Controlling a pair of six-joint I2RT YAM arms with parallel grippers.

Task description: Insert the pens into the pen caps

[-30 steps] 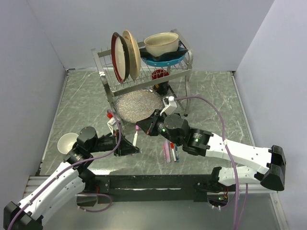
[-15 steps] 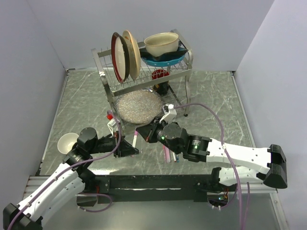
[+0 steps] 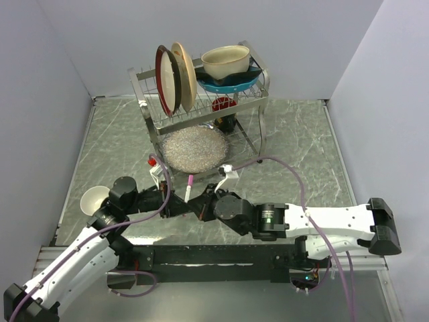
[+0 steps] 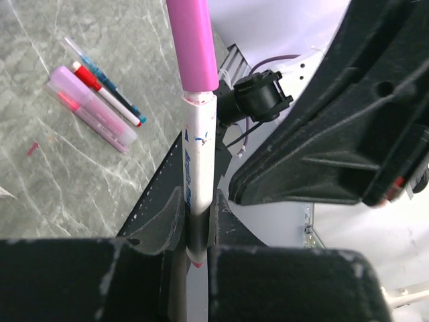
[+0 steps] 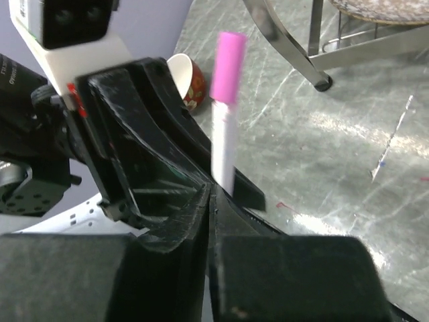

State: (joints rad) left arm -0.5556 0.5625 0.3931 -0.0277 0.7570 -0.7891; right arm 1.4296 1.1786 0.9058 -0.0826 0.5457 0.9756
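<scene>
Left tool (image 4: 194,231) was clamped on the lower end of one white pen (image 4: 199,154), holding it upright over the near part of the counter (image 3: 295,141). One pink cap (image 4: 193,43) sat on the pen's upper end. Right tool (image 5: 209,194) hung just beside it, jaws pressed together with nothing between them, and the capped pen stood just past its tip. Two arms met there.

Four more pens (image 4: 94,114) lay side by side on the counter near the tools: one lilac, one clear with pink-red, one white with red, one clear with blue. A tiny red scrap (image 4: 31,147) lay near them, too small to identify. One cup (image 3: 92,200), white inside and red outside, stood at the left by the left arm.

The counter was grey-green, stone-patterned, with pale veins. Farther back stood one two-tier wire rack (image 3: 194,117). Its top tier held two upright plates (image 3: 167,80), one dark red and one cream, and one cream bowl (image 3: 224,62) resting in one blue dish (image 3: 231,84). One speckled platter (image 3: 194,149) lay on the lower tier, and one red mug (image 3: 223,104) stood under the top tier. Plain pale walls (image 3: 268,33) closed in the left, far and right sides.
</scene>
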